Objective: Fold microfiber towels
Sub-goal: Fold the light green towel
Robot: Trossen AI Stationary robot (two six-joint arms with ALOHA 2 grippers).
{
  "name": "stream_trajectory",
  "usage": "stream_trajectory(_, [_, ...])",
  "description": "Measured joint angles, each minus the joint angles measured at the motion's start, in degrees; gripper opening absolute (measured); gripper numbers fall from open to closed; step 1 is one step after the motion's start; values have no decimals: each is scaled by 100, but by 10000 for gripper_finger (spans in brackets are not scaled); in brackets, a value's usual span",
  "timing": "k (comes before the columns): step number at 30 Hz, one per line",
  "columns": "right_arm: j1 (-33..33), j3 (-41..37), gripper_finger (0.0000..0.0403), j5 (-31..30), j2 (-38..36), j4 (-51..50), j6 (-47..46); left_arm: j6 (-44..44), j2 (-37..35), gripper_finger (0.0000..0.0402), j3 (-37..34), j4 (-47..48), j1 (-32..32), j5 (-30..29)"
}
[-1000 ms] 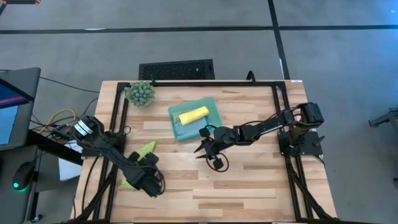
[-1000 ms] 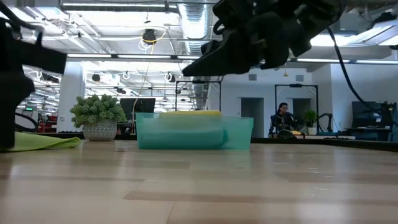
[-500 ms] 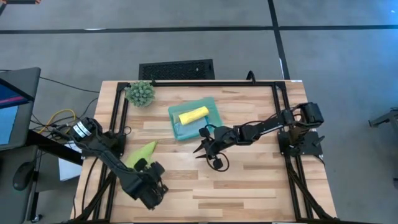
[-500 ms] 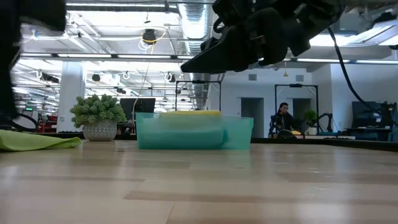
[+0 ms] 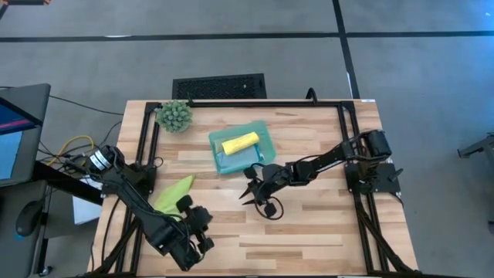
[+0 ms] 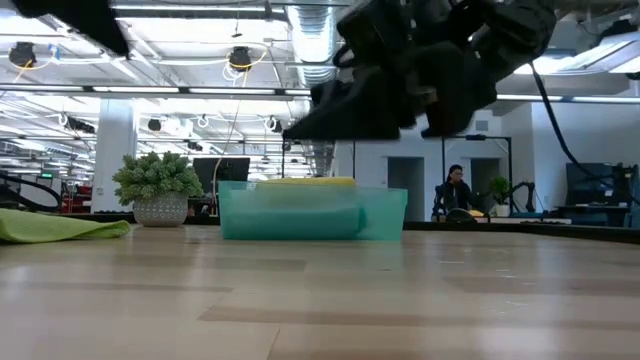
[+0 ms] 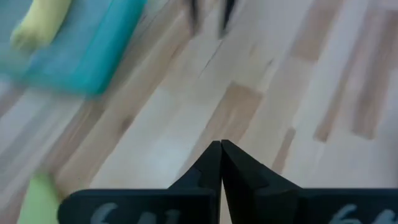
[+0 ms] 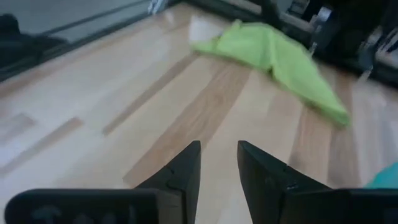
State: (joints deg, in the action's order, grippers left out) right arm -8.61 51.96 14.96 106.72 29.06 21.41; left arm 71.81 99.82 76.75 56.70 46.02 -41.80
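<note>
— Two grippers in our notes. Starting at the left: the left gripper hangs over the near-left part of the table, fingers pressed together, nothing between them.

— We agree. Just beside it, toward the left edge, the lime green towel lies crumpled on the wood.

— Farther right, the teal tray holds the yellow towel, rolled, with a light blue towel under it.

— Then the right gripper, near the tray's front edge, above the wood. We see a narrow gap between its fingers, holding nothing.
</note>
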Motion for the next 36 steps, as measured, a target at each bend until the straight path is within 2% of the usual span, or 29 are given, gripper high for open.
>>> stream_trajectory(3, [12, -5, 128, -4, 29, 3, -39, 1006, 1, 10, -2, 868, -31, 627])
stream_trajectory(7, [12, -2, 128, -7, 55, -31, -40, 1568, 34, 55, -116, 1627, -26, 1421])
stream_trajectory(13, [10, -2, 128, -6, 55, -17, -42, 1743, 34, 156, -556, 1183, 58, 2981])
stream_trajectory(16, [12, -2, 128, -7, 55, -39, -44, 1340, 36, 186, -712, 90, 292, 3483])
stream_trajectory(19, [12, -2, 127, -7, 55, -48, -42, 964, 62, 194, -797, -762, 574, 3277])
stream_trajectory(24, [12, -2, 128, -7, 55, -46, -42, 1405, 73, 166, -961, -356, 813, 3220])
stream_trajectory(30, [12, -2, 127, -7, 55, -37, -42, 1334, 73, 113, -1267, -189, 897, 2736])
stream_trajectory(36, [13, -2, 128, -9, 55, -30, -12, 1138, 73, 104, -1706, -427, 905, 2770])
